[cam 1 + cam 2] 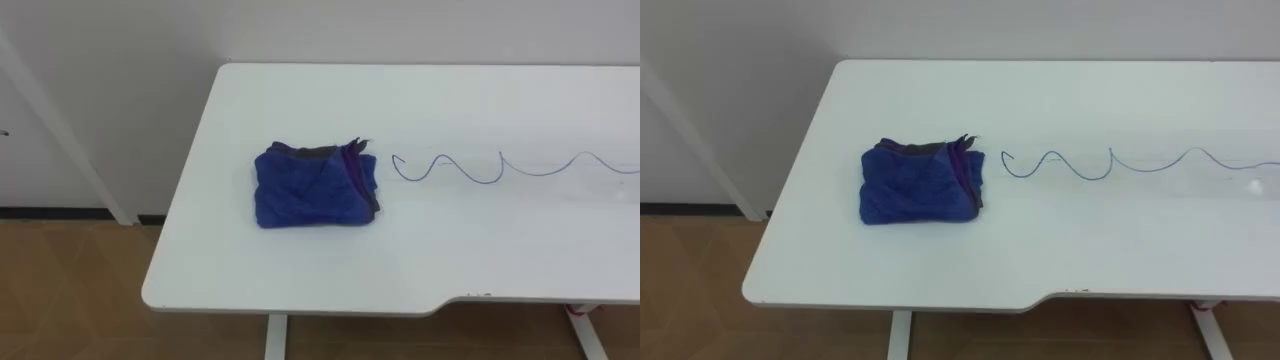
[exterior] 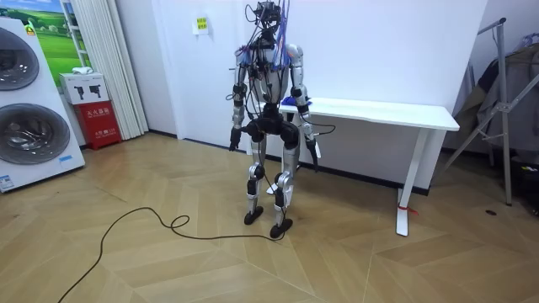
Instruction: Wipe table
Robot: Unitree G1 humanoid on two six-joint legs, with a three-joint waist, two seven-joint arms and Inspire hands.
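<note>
1. A white counter (image 1: 300, 265) stands against a pale wall, over a wooden floor (image 1: 70, 290).
2. A blue cloth (image 1: 312, 188) lies folded in a rough square on the counter, near its left end and about midway between the back and front edges. A darker layer shows along the cloth's right side, and a small corner sticks up at its back right.
3. A thin blue wavy line (image 1: 520, 168) is drawn on the counter top. It starts just beside the cloth's right side and runs in loops toward the right end, roughly parallel to the back edge.
4. Toward the right, the counter's front edge steps back in a shallow curved cut-out. A white leg (image 1: 277, 338) shows under the counter near its left end.
5. In the room view the robot stands upright on the floor in front of the counter's left end, a little back from the front edge.
6. The left hand (image 2: 234, 143) hangs by its hip on the room view's left, and the right hand (image 2: 315, 155) hangs low on the room view's right. Both are clear of the cloth and the counter. Both hands are open, but I cannot tell how far either is spread.
7. Two washing machines (image 2: 29, 109) and a red box (image 2: 98, 122) stand at the room view's left, well apart from the counter.
</note>
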